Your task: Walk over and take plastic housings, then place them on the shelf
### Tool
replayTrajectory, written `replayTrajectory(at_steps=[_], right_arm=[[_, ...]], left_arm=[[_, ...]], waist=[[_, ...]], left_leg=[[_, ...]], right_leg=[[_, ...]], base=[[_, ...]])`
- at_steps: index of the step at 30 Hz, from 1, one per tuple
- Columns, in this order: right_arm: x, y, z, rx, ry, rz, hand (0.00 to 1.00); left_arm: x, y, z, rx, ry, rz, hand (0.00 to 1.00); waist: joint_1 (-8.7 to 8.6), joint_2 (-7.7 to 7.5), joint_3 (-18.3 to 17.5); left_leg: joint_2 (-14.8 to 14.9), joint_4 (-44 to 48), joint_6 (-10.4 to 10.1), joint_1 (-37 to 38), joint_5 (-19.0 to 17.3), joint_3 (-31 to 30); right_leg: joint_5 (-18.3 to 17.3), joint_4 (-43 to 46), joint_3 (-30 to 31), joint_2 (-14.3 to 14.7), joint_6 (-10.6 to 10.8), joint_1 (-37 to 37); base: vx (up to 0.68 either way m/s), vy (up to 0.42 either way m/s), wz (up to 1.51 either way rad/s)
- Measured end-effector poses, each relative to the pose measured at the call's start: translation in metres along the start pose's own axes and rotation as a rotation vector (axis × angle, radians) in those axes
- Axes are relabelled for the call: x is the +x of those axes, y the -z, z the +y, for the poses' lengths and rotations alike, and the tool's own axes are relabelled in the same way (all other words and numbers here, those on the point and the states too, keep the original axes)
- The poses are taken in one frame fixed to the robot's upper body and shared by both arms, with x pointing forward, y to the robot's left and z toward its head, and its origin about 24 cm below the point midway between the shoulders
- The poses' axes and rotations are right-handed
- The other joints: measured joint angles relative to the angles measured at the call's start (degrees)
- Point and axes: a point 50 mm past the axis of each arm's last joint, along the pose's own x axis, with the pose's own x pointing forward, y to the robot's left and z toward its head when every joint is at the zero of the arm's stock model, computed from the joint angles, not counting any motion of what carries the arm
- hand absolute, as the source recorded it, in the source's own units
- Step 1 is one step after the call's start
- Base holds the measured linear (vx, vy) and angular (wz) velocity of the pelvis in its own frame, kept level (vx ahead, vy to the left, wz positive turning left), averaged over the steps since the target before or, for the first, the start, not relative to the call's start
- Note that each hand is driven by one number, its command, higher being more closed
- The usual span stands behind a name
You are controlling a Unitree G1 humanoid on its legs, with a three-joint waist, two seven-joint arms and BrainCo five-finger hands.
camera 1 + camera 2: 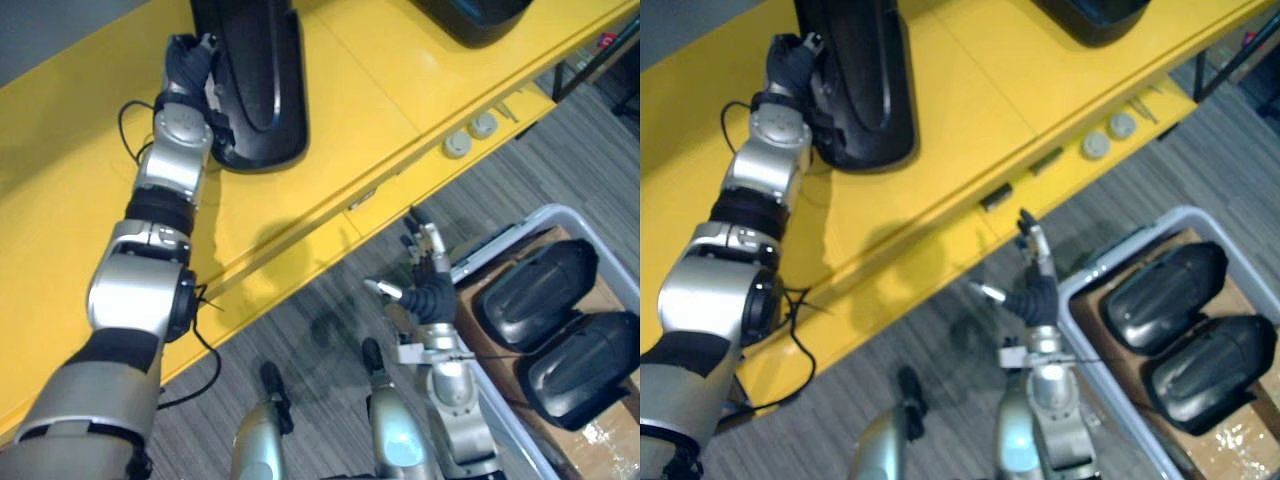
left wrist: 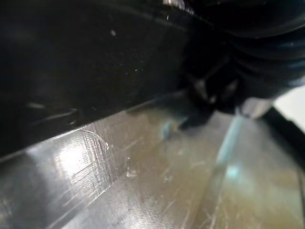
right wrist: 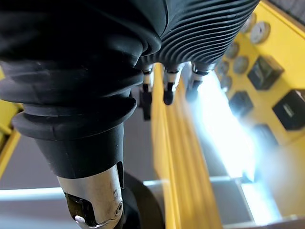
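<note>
A black plastic housing (image 1: 255, 80) rests on the yellow shelf (image 1: 380, 90). My left hand (image 1: 190, 62) is pressed against the housing's left side, and the left wrist view shows the housing's (image 2: 86, 62) dark wall sitting on the shelf surface. Two more black housings (image 1: 535, 290) (image 1: 580, 365) lie side by side in a grey bin (image 1: 500, 245) on the floor at the right. Beside the bin's near corner my right hand (image 1: 428, 290) hangs open below the shelf edge, holding nothing.
Another black housing (image 1: 470, 15) sits farther along the shelf at the top. Two small round discs (image 1: 457, 145) (image 1: 484, 125) lie on the shelf's lower ledge. Grey carpet floor (image 1: 330, 320) runs between shelf and bin.
</note>
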Motion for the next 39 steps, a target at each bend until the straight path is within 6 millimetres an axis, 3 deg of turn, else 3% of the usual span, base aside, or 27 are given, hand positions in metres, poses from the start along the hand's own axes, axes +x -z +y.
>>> replayTrajectory(at_steps=[8, 9, 15, 28, 33, 39], right_arm=[[-0.006, 0.005, -0.001, 0.028, -0.006, 0.035, 0.0], [-0.007, 0.005, -0.001, 0.028, -0.008, 0.039, 0.0], [-0.007, 0.006, 0.0, 0.031, -0.022, 0.041, 0.0], [-0.009, 0.013, 0.005, 0.072, -0.035, 0.08, 0.0], [-0.008, 0.015, 0.006, 0.073, -0.041, 0.086, 0.0], [-0.003, 0.016, 0.006, 0.062, -0.047, 0.077, 0.0]], left_arm=[[0.004, 0.0, 0.01, -0.003, 0.024, 0.039, 1.0], [0.004, 0.0, 0.01, -0.007, 0.031, 0.042, 0.0], [0.006, 0.007, 0.023, 0.012, 0.04, 0.068, 0.0], [0.008, 0.003, 0.029, 0.055, 0.058, 0.046, 0.0], [0.008, 0.002, 0.029, -0.003, 0.057, 0.047, 0.0], [0.005, -0.013, 0.032, -0.073, -0.037, -0.048, 0.0]], waist=[[-0.07, -1.24, 0.7], [-0.02, -1.24, 0.7], [-0.07, -1.25, 0.7], [-0.18, -1.52, 0.5], [-0.22, -2.14, 0.1], [-0.28, -3.0, -0.5]], left_leg=[[-0.4, -2.8, -0.1, 0.9, 1.7, -0.3], [-0.4, -3.2, -0.2, 0.9, 2.0, -0.6], [-0.5, -5.2, -0.4, 2.0, 2.9, -0.6], [-0.7, -6.8, -0.5, 2.7, 3.6, -0.7], [-0.7, -7.0, -0.5, 2.7, 3.7, -0.8], [-0.9, -7.3, -0.5, 2.7, 3.9, -1.5]], right_leg=[[0.0, -0.1, -0.8, -0.2, 0.0, 0.0], [0.0, -0.2, -1.1, -0.1, 0.0, 0.0], [0.0, -0.4, -1.2, -0.1, 0.0, 0.4], [0.3, -1.8, -1.3, -0.1, 0.2, 1.2], [0.4, -2.0, -1.3, -0.1, 0.2, 1.2], [0.5, -2.9, -2.1, -0.3, 0.5, 2.0]], base=[[0.0, -0.003, 0.03], [0.02, -0.011, 0.13], [0.02, -0.005, 0.03], [0.0, 0.0, 0.0], [0.0, 0.0, 0.0], [0.01, -0.002, 0.07]])
